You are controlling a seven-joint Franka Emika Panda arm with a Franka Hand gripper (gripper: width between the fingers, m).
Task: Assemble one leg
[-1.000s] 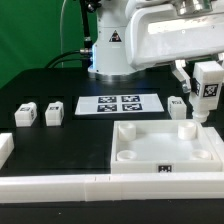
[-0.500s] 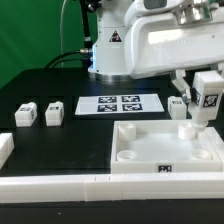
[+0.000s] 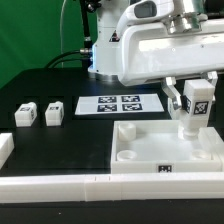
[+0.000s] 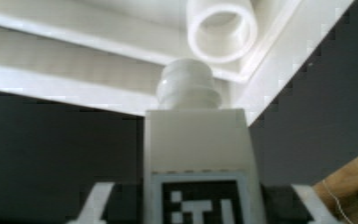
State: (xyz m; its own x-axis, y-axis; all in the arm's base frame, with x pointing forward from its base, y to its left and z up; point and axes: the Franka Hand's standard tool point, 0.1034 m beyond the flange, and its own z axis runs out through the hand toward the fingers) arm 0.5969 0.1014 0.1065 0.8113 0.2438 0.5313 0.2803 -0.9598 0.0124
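Note:
My gripper (image 3: 197, 98) is shut on a leg (image 3: 195, 112), a small white block with a black-and-white tag, held upright. It hangs just above the far right corner of the white square panel (image 3: 150, 155). In the wrist view the leg (image 4: 197, 135) fills the middle, tag face toward the camera, its round peg pointing at the panel's (image 4: 87, 75) round corner socket (image 4: 220, 30). The gripper (image 4: 197, 203) has a finger on each side of the leg. Two more legs (image 3: 25, 114) (image 3: 54, 113) lie on the table at the exterior view's left.
The marker board (image 3: 120, 104) lies behind the panel. A long white bar (image 3: 50, 186) lies along the front and a white piece (image 3: 5, 148) sits at the exterior view's left edge. The robot base (image 3: 108, 50) stands at the back.
The gripper has carried the leg toward the exterior view's left and downward, closer to the panel's far right corner socket.

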